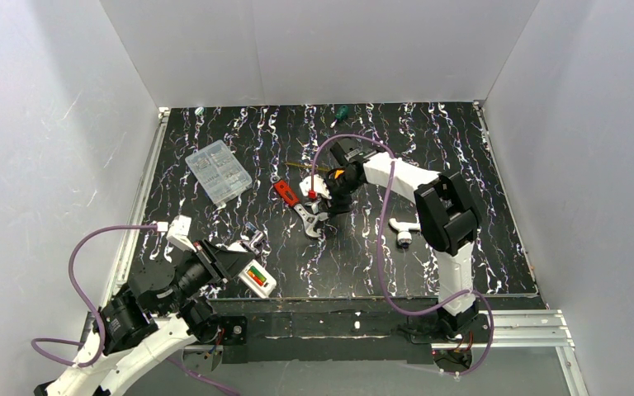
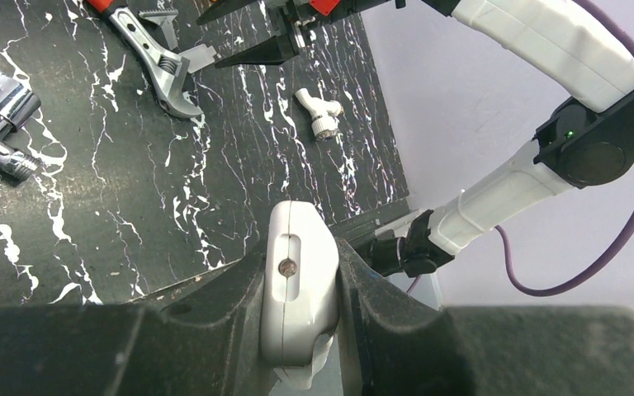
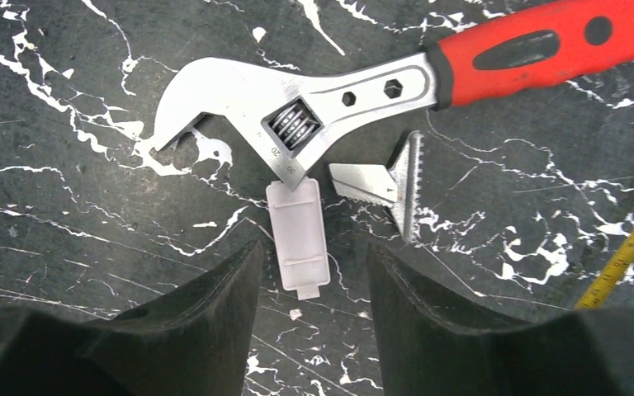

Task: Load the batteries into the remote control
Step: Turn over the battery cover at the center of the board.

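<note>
The white remote control (image 1: 257, 279) is clamped edge-on in my left gripper (image 1: 246, 272) at the table's near left edge. Its back faces up, and green, yellow and red batteries (image 1: 255, 274) lie in its bay. In the left wrist view the remote control (image 2: 300, 285) is pressed tight between both pads. My right gripper (image 1: 324, 216) hangs low over the table's middle, open. In the right wrist view a small white plastic cover (image 3: 297, 235) lies flat between the right gripper's (image 3: 314, 247) spread fingers, with a gap on each side.
A red-handled adjustable wrench (image 3: 297, 107) lies touching the cover's far end, with a serrated metal piece (image 3: 396, 181) beside it. A clear compartment box (image 1: 218, 172) sits back left. Silver metal pieces (image 1: 254, 241) and a white tap-shaped piece (image 1: 403, 231) lie nearer.
</note>
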